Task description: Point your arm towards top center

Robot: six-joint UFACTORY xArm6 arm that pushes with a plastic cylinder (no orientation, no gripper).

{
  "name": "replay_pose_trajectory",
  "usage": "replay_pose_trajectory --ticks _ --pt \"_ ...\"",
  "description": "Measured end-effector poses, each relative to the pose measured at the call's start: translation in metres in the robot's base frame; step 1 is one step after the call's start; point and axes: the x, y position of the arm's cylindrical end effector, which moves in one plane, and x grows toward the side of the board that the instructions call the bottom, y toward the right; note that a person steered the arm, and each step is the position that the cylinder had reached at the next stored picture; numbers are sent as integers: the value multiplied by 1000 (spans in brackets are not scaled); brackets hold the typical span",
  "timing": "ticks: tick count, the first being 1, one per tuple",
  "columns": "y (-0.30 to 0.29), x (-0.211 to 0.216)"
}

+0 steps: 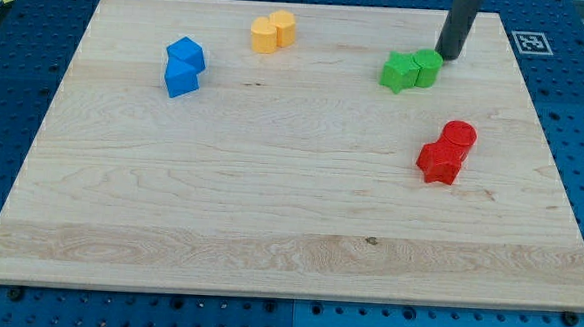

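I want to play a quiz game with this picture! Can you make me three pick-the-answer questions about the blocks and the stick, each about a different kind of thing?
1. Where is my tip?
A. beside the blue blocks
B. just to the view's upper right of the green blocks
C. at the board's bottom edge

2. How many colour pairs sit on the board?
A. two
B. three
C. four

3. How do the two red blocks lie?
A. touching each other
B. far apart
C. one off the board

Answers:
1 B, the rod ends right by the green pair.
2 C, blue blocks, yellow blocks, green and red.
3 A, no gap shows between them.
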Motion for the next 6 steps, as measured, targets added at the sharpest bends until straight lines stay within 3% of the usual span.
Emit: replay_pose_trajectory --ticks 2,3,5,6 --pt "-117 -30" --pt "-162 -69" --pt "-285 -61" --pt "-275 -58"
